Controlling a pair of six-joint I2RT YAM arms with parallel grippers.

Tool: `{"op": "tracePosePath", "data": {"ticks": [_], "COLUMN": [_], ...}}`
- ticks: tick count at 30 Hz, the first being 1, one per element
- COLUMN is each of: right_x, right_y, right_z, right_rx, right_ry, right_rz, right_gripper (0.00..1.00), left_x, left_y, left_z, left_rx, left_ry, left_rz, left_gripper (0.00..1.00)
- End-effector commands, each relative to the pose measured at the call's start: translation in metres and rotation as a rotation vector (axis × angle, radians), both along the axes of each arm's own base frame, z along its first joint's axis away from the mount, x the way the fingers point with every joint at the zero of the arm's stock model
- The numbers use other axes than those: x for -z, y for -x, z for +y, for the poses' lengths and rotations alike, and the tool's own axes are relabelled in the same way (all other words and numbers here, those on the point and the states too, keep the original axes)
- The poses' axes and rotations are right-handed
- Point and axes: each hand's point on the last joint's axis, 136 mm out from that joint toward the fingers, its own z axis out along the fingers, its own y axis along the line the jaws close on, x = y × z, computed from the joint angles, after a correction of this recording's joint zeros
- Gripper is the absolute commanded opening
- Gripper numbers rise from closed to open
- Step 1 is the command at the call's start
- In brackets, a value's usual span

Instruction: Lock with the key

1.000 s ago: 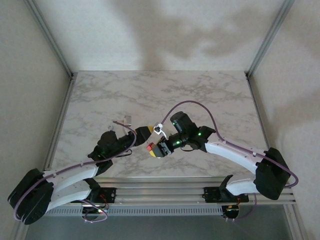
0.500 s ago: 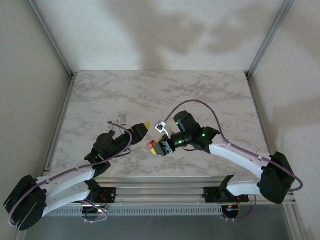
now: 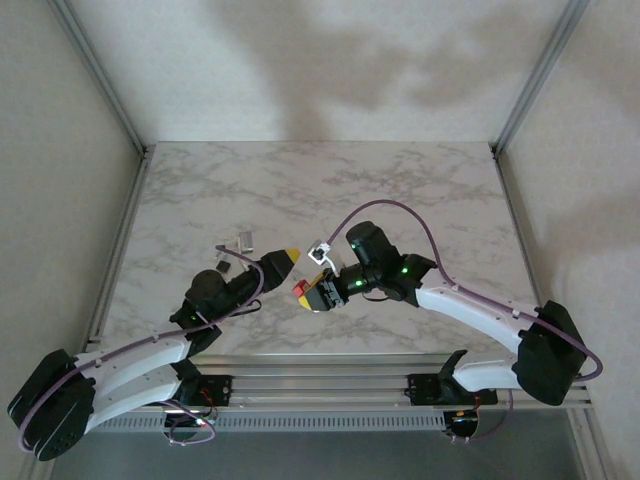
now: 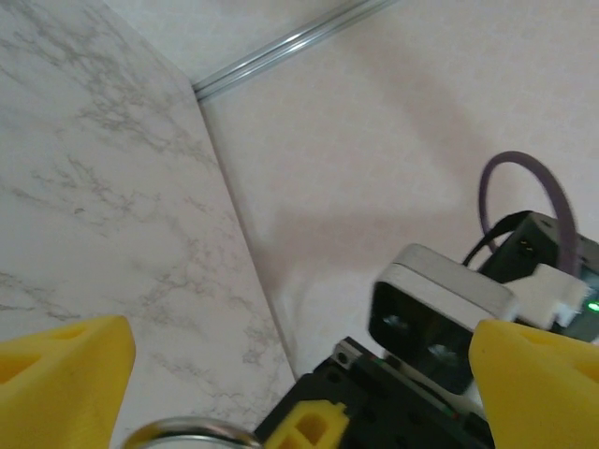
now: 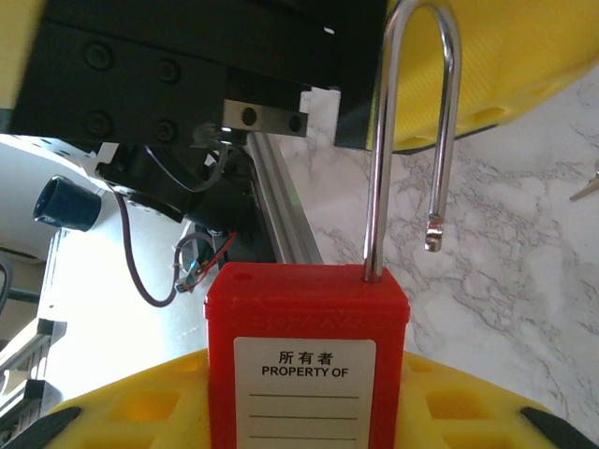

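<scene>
My right gripper (image 3: 316, 291) is shut on the red padlock (image 3: 301, 290) and holds it above the table's near middle. In the right wrist view the padlock's body (image 5: 307, 365) sits between the yellow fingers (image 5: 122, 412), label facing the camera. Its steel shackle (image 5: 412, 140) stands open, free end out of the body. My left gripper (image 3: 281, 262) is open just left of the lock, fingers (image 4: 56, 374) wide apart. The curve of the shackle (image 4: 178, 432) shows at the bottom edge between them. The key (image 3: 243, 240) lies on the marble beyond the left gripper, apart from both grippers.
The marble table (image 3: 420, 190) stretches away behind the arms, framed by aluminium rails (image 3: 120, 240) on both sides. The right wrist's camera housing (image 4: 440, 309) sits close in front of the left gripper. The near-edge rail (image 3: 330, 385) carries both arm bases.
My left arm has risen a little. The right gripper with the padlock has shifted slightly upward. The left jaws have narrowed a little but stay open.
</scene>
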Motion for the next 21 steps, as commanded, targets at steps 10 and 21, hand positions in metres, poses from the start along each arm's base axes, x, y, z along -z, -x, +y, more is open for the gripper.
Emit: {"op": "tracePosePath", "data": {"ticks": [10, 21], "right_x": [-0.002, -0.001], "right_y": [-0.008, -0.007], "right_z": [0.004, 0.0], "right_rx": [0.0, 0.004], "right_ry": [-0.035, -0.019], "right_rz": [0.008, 0.014], "right_gripper": [0.0, 0.0], "left_x": [-0.011, 0.002], "left_y": [0.017, 0.017], "left_z": [-0.003, -0.002], "left_rx": [0.073, 0.063], "left_ry": [0.05, -0.005], "left_rz": [-0.049, -0.031], "left_gripper": [0.74, 0.61]}}
